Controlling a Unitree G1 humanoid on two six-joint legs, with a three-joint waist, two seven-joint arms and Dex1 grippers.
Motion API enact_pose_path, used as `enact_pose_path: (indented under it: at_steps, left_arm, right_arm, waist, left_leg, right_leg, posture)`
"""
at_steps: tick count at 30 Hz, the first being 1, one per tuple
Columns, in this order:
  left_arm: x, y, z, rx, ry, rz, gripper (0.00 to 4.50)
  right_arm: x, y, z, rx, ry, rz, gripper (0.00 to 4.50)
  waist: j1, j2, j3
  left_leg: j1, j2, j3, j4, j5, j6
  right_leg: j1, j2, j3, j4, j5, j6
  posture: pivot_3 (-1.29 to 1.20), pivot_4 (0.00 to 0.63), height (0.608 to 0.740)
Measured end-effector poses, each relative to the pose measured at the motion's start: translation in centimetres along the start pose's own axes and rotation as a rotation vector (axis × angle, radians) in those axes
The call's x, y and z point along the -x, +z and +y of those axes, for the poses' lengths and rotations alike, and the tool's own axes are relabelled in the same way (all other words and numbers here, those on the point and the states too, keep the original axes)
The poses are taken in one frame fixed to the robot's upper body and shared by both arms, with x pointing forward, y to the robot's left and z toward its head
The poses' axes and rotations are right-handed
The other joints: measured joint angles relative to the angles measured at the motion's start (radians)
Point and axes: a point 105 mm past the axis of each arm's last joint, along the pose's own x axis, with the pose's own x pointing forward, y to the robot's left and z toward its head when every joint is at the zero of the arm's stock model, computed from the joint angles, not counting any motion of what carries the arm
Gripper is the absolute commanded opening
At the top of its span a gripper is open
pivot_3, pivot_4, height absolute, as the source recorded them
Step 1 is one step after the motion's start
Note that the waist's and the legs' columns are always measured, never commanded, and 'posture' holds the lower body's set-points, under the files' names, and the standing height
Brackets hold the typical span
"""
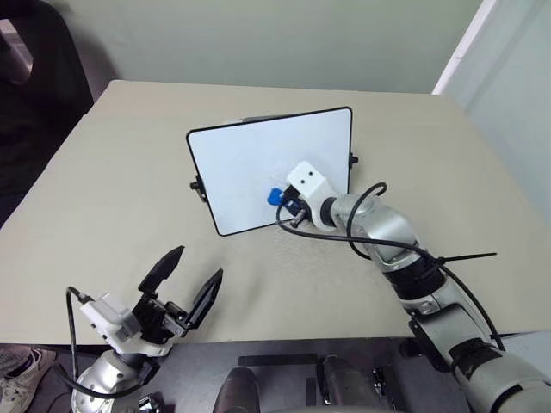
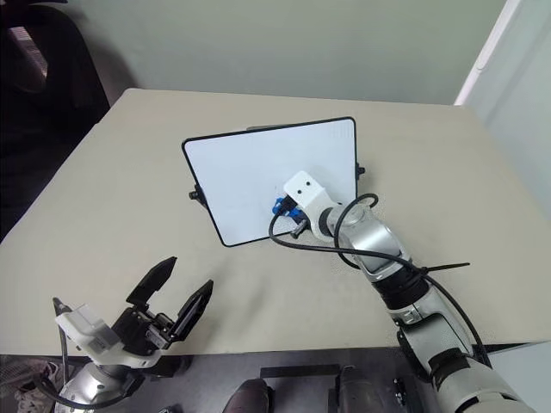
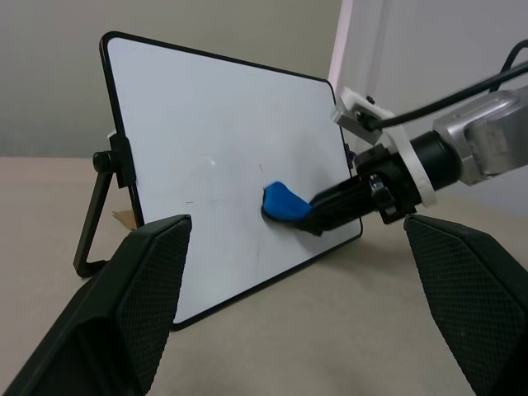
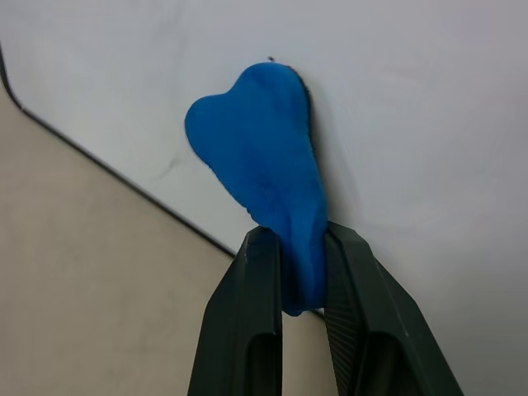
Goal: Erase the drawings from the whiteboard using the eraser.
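Two black fingers of the right gripper (image 4: 301,272) pinched the blue eraser (image 4: 264,173) against the upright whiteboard (image 1: 258,163); the left gripper (image 1: 182,282) hung spread well before the whiteboard.

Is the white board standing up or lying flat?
Standing up, leaning back. The whiteboard rests on its bottom edge on the table, a black stand propping it behind.

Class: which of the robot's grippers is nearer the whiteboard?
Right. The right gripper presses the blue eraser against the whiteboard; the left gripper hangs open over the table, well short of it.
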Motion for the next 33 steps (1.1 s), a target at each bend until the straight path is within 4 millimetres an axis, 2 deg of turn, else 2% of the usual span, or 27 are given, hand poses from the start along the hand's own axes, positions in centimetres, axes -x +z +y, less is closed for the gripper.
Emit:
enact_pose_path:
  at_steps: [5,7,10,12,17,18,24,29,31,33]
  left_arm:
    - [-0.2,0.1,0.0,-0.002,-0.002,-0.006,4.5]
    - [-0.2,0.1,0.0,-0.002,-0.002,-0.006,4.5]
    - [-0.2,0.0,0.1,-0.001,-0.001,-0.004,4.5]
    - [-0.1,0.0,0.1,0.0,-0.001,-0.004,4.5]
    - [0.1,-0.1,0.0,0.006,0.001,0.006,4.5]
    - [0.2,-0.2,0.0,0.007,0.002,0.01,4.5]
    - [0.3,-0.6,-0.7,0.032,-0.011,0.024,4.5]
    - [0.2,-0.9,-1.5,0.055,-0.032,0.024,4.5]
    - [0.1,-0.9,-1.8,0.06,-0.036,0.023,4.5]
    - [0.1,-0.8,-1.9,0.061,-0.037,0.022,4.5]
  right_arm:
    - [1.0,4.8,-2.2,0.003,-0.088,-0.159,0.42]
    - [1.4,5.3,-2.9,0.003,-0.117,-0.184,0.42]
    - [1.4,4.7,-2.9,0.0,-0.121,-0.18,0.42]
    - [1.5,3.3,-2.8,0.003,-0.129,-0.151,0.42]
    - [2.1,-2.2,-2.0,-0.064,-0.125,-0.02,0.42]
    - [2.3,-2.6,-2.0,-0.075,-0.131,-0.006,0.42]
    - [7.1,-4.1,-4.7,-0.184,-0.284,-0.007,0.42]
    - [11.3,-5.5,-6.1,-0.301,-0.39,-0.011,0.42]
    - [13.1,-6.7,-6.8,-0.359,-0.445,-0.007,0.42]
    - [14.4,-9.3,-7.1,-0.409,-0.486,0.067,0.42]
  waist:
    - [0.0,0.0,0.0]
    - [0.001,0.0,0.0]
    - [0.002,0.0,0.0]
    - [0.006,-0.001,-0.001]
    - [0.008,-0.001,-0.001]
    - [0.008,-0.001,-0.001]
    - [0.014,-0.001,-0.001]
    - [0.014,-0.001,-0.001]
    - [0.015,-0.002,-0.001]
    - [0.018,-0.002,-0.001]
  left_leg:
    - [0.0,0.0,0.0,0.0,0.0,0.001]
    - [0.0,0.0,0.0,0.0,0.0,0.001]
    - [0.0,0.0,0.0,0.0,0.0,0.0]
    - [0.001,0.0,0.0,0.0,0.0,0.0]
    - [-0.001,0.0,0.0,0.003,0.001,0.0]
    - [0.0,0.0,0.001,0.003,0.001,0.0]
    - [-0.002,0.0,0.001,0.003,0.0,0.0]
    - [-0.002,0.0,0.001,0.003,0.0,0.001]
    - [-0.001,0.0,0.001,0.002,-0.001,0.002]
    - [0.0,0.0,0.001,0.002,-0.002,0.003]
  right_leg:
    - [0.0,0.001,0.0,0.001,0.001,-0.002]
    - [0.0,0.001,0.0,0.001,0.002,-0.002]
    - [0.0,0.001,0.0,0.001,0.002,-0.003]
    - [0.001,0.001,0.0,0.001,0.002,-0.003]
    - [0.002,0.001,0.0,0.001,0.002,-0.003]
    - [0.002,0.001,0.0,0.001,0.002,-0.002]
    - [0.003,0.001,0.0,-0.001,0.002,-0.002]
    - [0.003,0.002,0.0,-0.002,0.0,0.002]
    - [0.004,0.002,0.0,-0.002,-0.001,0.003]
    - [0.007,0.002,0.0,-0.002,-0.003,0.006]
  posture:
    - [0.0,0.15,0.74]
    - [0.0,0.15,0.74]
    - [0.0,0.15,0.74]
    - [0.0,0.15,0.74]
    - [0.0,0.15,0.74]
    - [0.0,0.15,0.74]
    - [0.0,0.15,0.74]
    - [0.0,0.15,0.74]
    - [0.0,0.15,0.74]
    - [0.0,0.15,0.74]
